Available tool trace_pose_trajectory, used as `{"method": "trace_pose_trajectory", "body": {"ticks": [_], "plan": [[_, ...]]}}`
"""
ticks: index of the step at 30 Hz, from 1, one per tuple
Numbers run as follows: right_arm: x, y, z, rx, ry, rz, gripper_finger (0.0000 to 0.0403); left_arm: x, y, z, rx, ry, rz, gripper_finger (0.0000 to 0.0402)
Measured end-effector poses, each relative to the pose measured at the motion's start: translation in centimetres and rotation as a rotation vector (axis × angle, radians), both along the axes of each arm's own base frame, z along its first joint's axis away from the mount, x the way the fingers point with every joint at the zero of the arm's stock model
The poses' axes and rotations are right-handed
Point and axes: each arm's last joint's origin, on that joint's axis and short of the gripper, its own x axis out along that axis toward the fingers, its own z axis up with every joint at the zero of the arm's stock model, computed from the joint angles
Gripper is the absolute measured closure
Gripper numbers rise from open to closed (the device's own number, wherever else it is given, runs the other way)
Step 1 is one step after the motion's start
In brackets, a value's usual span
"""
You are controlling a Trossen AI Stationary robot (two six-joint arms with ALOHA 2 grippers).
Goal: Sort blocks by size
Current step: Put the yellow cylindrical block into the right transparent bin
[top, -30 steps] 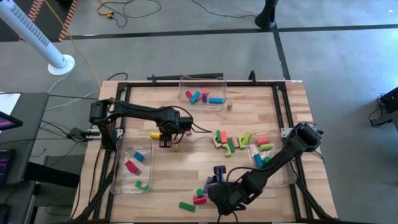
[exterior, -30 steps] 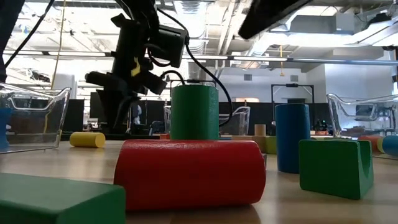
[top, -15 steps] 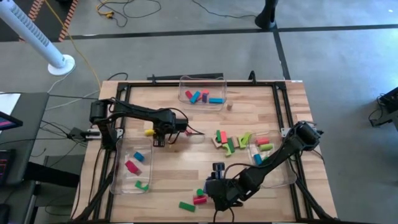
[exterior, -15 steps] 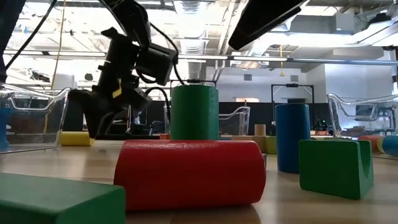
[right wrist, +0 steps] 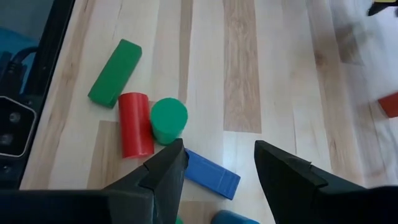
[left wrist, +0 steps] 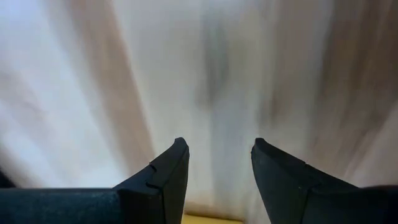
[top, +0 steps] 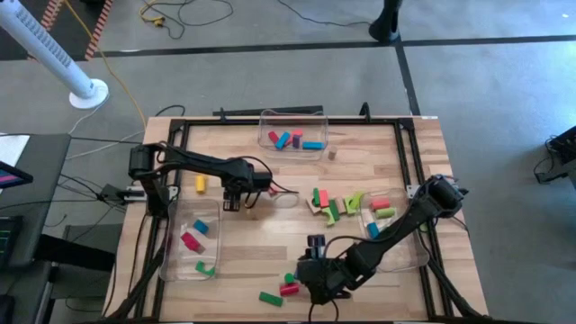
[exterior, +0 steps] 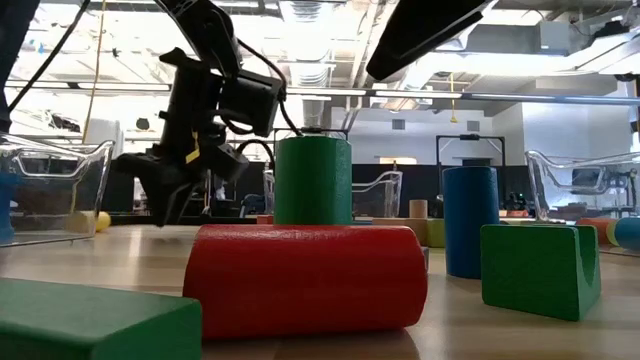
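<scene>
Blocks lie scattered over the wooden tabletop (top: 270,238) and in three clear bins. A yellow cylinder (top: 201,184) sits alone on the wood near the left arm's base, well apart from the rest. The bin at the far edge (top: 292,135) holds red, blue and purple pieces; the bin on the left (top: 192,241) holds a blue, a pink and a green piece; the bin on the right (top: 389,236) holds red, green and blue ones. A loose heap of green, red and tan blocks (top: 335,203) lies just beside the right bin.

Near the front edge sits a small cluster: a green bar (right wrist: 115,73), a red cylinder (right wrist: 134,123) lying on its side, a green cylinder (right wrist: 168,120) standing upright and touching the red one, and a blue bar (right wrist: 211,173) close by.

Left pincer (top: 231,203) hangs low over bare wood, between the yellow cylinder and the heap, its fingers (left wrist: 166,177) parted with nothing between them. Right pincer (right wrist: 216,163) hovers over the front cluster, released as well, with the blue bar showing in the gap between its fingers and the green cylinder just beyond one fingertip.
</scene>
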Motion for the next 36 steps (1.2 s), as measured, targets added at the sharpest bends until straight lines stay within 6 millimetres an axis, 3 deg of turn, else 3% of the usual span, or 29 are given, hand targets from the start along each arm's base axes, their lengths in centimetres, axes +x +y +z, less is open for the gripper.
{"method": "trace_pose_trajectory", "body": {"ticks": [5, 11, 16, 20, 28, 36], "plan": [[0.0, 0.0, 0.0, 0.000, 0.000, 0.000, 0.0182, -0.3, 0.4, 1.8, 0.061, -0.058, 0.000, 0.0235], [0.0, 0.0, 0.0, 0.003, -0.005, 0.000, 0.0182, -1.1, 1.6, 6.5, 0.138, -0.254, 0.045, 0.0235], [0.0, 0.1, 0.0, 0.005, -0.007, 0.003, 0.0182, -4.1, 3.9, 11.0, 0.188, -0.439, 0.202, 0.0235], [0.0, 0.2, 0.1, 0.004, -0.009, 0.006, 0.0182, -7.2, 6.5, 13.0, 0.163, -0.540, 0.397, 0.0235], [0.0, 0.2, 0.1, -0.019, -0.008, 0.033, 0.0182, -12.2, 11.3, 13.0, 0.083, -0.501, 0.713, 0.0235], [0.0, 0.2, 0.1, -0.025, -0.010, 0.042, 0.0182, -14.1, 13.5, 10.3, -0.060, -0.370, 0.838, 0.0235]]}}
